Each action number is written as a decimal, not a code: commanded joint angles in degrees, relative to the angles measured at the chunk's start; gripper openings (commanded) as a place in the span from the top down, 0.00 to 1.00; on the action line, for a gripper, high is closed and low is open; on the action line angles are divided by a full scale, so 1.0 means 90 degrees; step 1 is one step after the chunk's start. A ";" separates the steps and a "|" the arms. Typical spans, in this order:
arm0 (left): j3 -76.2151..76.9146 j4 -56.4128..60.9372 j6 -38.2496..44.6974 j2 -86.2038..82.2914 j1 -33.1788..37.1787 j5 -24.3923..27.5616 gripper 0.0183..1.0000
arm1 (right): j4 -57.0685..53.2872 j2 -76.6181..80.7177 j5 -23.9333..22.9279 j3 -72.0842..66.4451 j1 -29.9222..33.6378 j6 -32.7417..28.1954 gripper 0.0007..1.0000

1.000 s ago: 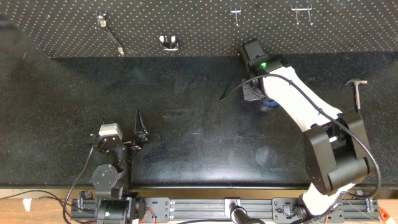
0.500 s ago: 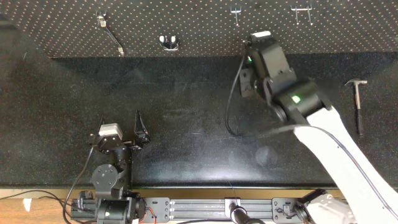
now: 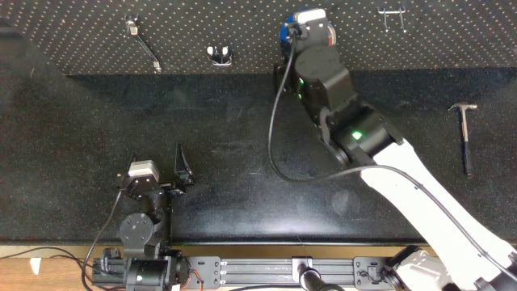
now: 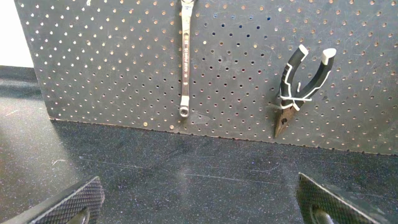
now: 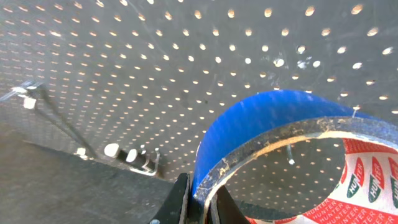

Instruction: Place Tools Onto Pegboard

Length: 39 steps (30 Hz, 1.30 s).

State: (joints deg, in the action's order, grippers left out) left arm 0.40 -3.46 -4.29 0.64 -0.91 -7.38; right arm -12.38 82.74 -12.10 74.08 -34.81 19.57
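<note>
White-and-black right arm (image 3: pixel 420 186), seemingly green-lit.

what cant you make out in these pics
- Right wrist view: the tape roll, pinched in the right gripper, runs off the bottom and right edges; whether it hangs on the pegboard cannot be told.
- Top view: the right arm covers nearly all of the roll.
- Left wrist view: the left gripper has its fingers cut by the bottom edge.
- Top view: the hammer is too small for detail.
</note>
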 commanded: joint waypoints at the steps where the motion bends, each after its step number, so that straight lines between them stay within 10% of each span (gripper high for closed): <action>1: -0.0010 -0.0051 0.0083 -0.0051 0.0027 0.0061 0.00 | 0.0522 0.0648 -0.0449 -0.0005 -0.0029 -0.0211 0.93; 26: -0.0010 -0.0051 0.0080 -0.0051 0.0027 0.0061 0.00 | 0.1841 0.2025 -0.1613 -0.0005 0.0078 -0.0882 0.84; 31: -0.0010 -0.0051 0.0080 -0.0051 0.0027 0.0061 0.00 | 0.1841 0.2025 -0.1610 -0.0005 0.0117 -0.0879 0.67; 35: -0.0010 -0.0051 0.0083 -0.0051 0.0027 0.0061 0.00 | 0.1676 0.1943 -0.1581 -0.0005 0.0114 -0.0874 0.12; 39: -0.0010 -0.0051 0.0083 -0.0051 0.0027 0.0061 0.00 | 0.1076 0.1634 -0.1508 -0.0005 0.0112 -0.0874 0.06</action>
State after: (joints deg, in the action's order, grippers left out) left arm 0.40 -3.46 -4.29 0.64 -0.91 -7.38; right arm -0.34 100.49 -25.39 74.08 -33.89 11.62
